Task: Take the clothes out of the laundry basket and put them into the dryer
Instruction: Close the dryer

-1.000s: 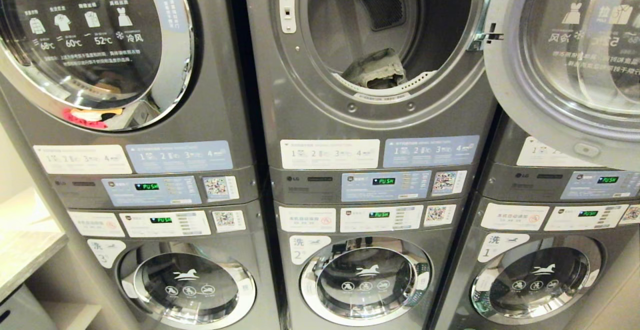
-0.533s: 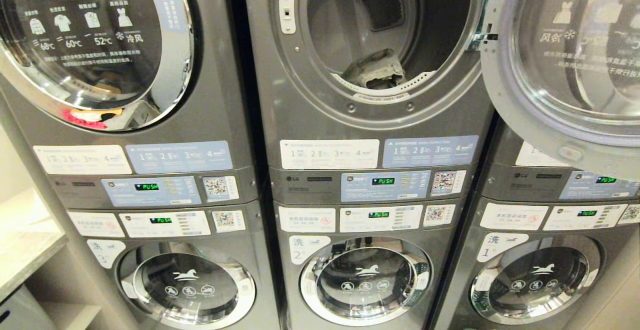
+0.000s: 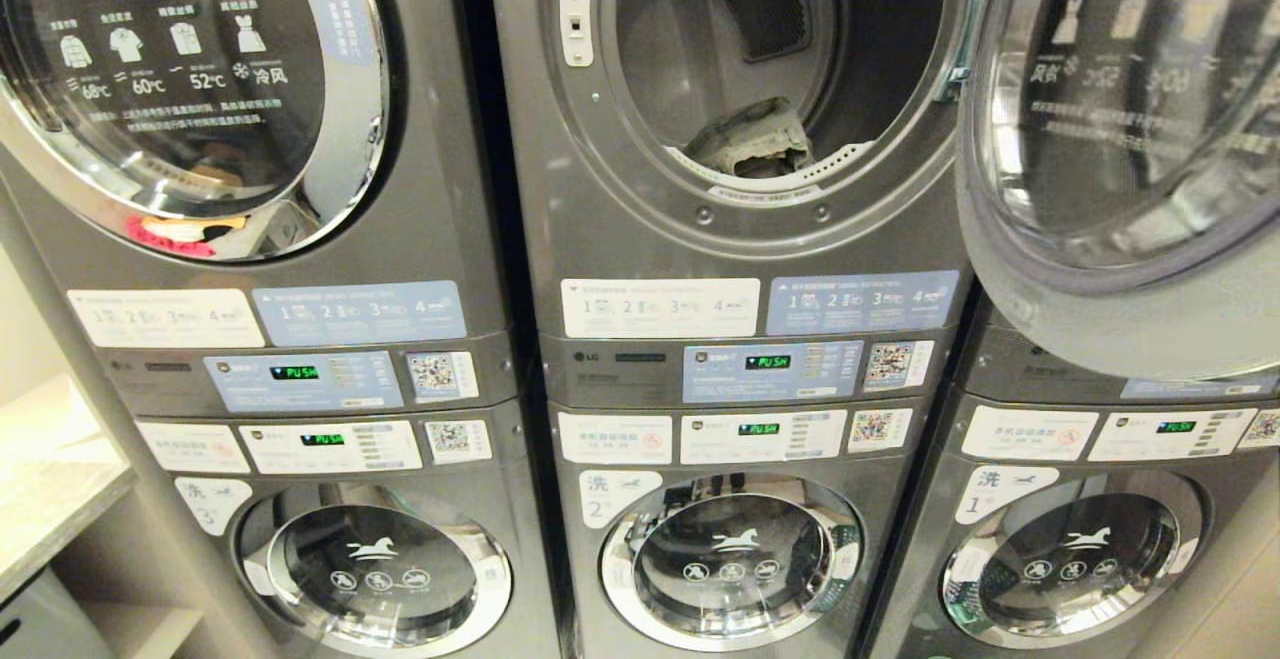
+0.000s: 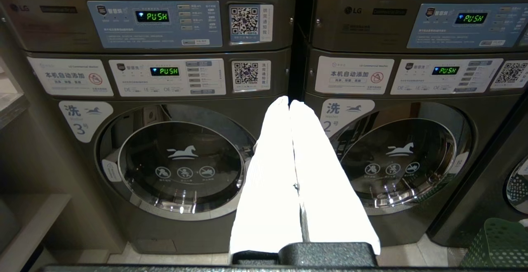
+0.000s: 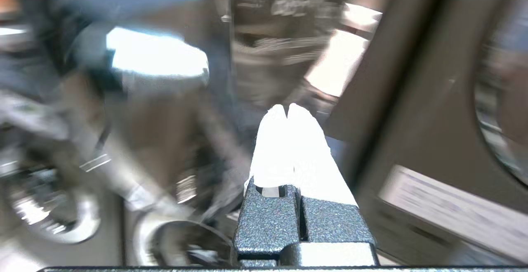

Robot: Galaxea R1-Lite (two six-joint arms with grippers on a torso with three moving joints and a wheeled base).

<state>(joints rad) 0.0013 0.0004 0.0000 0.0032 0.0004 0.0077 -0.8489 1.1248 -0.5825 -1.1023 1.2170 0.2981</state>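
- A crumpled grey garment [image 3: 752, 139] lies just inside the open middle dryer [image 3: 745, 89], slumped against the front lip of the drum rather than deep within it.
- The dryer door [image 3: 1120, 139] hangs open on the right of the mouth, its glass angled toward the opening.
- The laundry basket [image 4: 497, 243], a green mesh one, shows only as a corner on the floor to the right of the lower machines; what it holds cannot be told.
- The right claw [image 5: 287, 109] has its white fingers pressed together with nothing between them; its view is smeared by motion, with grey machine panels close by.
- The left claw [image 4: 289, 103] is likewise closed and empty, pointing at the seam between two lower washers.
- Risk, as a judgement: if the door closes now, the garment at the lip could be pinched in the seal or slide out over the rim.
- A fast arm near the door could knock it or catch the hinge.
- More clothes may remain in the basket, so closing could leave the load unfinished.
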